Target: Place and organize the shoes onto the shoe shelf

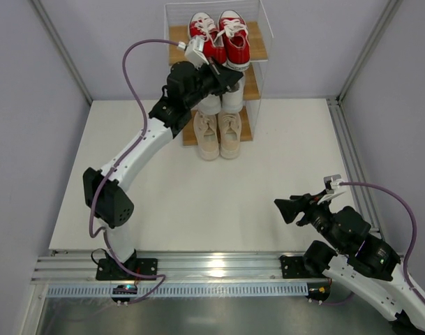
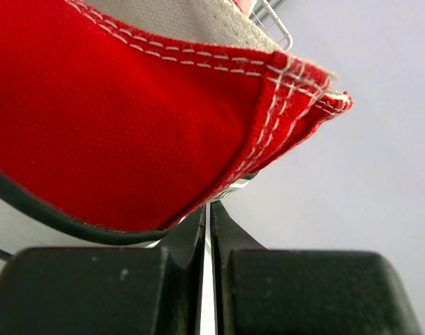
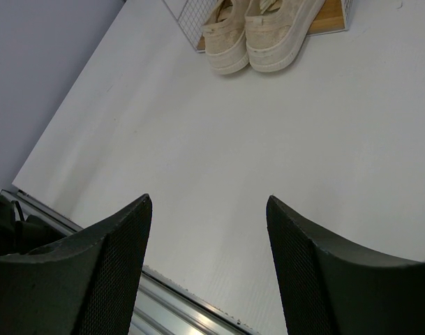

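Observation:
The shoe shelf (image 1: 257,50) stands at the table's far edge. The red shoes (image 1: 226,35) sit side by side on its top board, the white shoes (image 1: 222,101) on the middle board, and the beige shoes (image 1: 219,134) on the bottom board. My left gripper (image 1: 226,75) is at the heels of the red pair. In the left wrist view the jaws (image 2: 209,206) are shut with a hairline gap, and the red canvas (image 2: 128,125) lies right over their tips. My right gripper (image 1: 287,209) is open and empty (image 3: 209,202) well above the table's front right.
An aluminium rail (image 1: 212,265) runs along the near table edge and also shows in the right wrist view (image 3: 184,307). Grey walls stand on three sides. The beige shoes (image 3: 261,28) and the shelf's bottom board (image 3: 331,17) show at the top of the right wrist view.

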You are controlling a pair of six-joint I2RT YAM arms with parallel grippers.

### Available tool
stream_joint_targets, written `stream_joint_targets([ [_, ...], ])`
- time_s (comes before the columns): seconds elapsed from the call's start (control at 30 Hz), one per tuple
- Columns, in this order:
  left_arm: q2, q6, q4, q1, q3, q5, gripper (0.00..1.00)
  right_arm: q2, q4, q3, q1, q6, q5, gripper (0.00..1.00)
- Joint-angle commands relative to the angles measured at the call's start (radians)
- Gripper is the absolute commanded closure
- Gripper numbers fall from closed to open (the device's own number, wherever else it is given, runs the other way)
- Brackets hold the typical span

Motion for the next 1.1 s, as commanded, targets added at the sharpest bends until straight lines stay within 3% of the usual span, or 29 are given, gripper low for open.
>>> stream_joint_targets([
  [0.0,-0.042,0.019,0.053,0.053,-0.011,-0.061,1.00,-0.009,0.009,0.034,0.004,0.004,0.014,0.32],
  [0.17,-0.139,0.007,0.105,0.052,-0.114,0.040,0.98,-0.010,0.009,0.035,0.006,0.004,0.016,0.32],
  [0.27,-0.254,-0.006,0.141,0.046,-0.239,0.094,0.78,-0.006,0.011,0.032,0.006,0.004,0.017,0.32],
  [0.3,-0.288,-0.006,0.151,0.044,-0.278,0.106,0.62,-0.006,0.012,0.032,0.004,0.004,0.014,0.32],
  [0.37,-0.396,-0.006,0.150,0.035,-0.405,0.125,0.47,0.002,0.015,0.034,0.004,0.007,0.011,0.32],
  [0.4,-0.430,-0.001,0.150,0.032,-0.454,0.139,0.32,0.004,0.017,0.037,0.004,0.005,0.010,0.32],
  [0.57,-0.670,0.023,0.060,0.011,-0.706,0.130,0.01,0.043,0.049,0.034,0.004,0.004,0.003,0.22],
  [0.63,-0.792,0.034,0.009,0.006,-0.819,0.104,0.00,0.060,0.061,0.034,0.004,0.001,0.003,0.16],
  [0.7,-0.904,0.054,-0.100,0.001,-0.902,0.085,0.00,0.086,0.087,0.034,0.004,-0.002,0.003,0.00],
  [0.9,-1.072,0.123,-0.457,0.000,-0.972,-0.016,0.00,0.180,0.137,0.063,0.004,-0.015,-0.001,0.00],
  [1.07,-1.199,0.122,-0.573,0.000,-1.045,-0.078,0.00,0.258,0.146,0.103,0.006,-0.021,0.008,0.00],
])
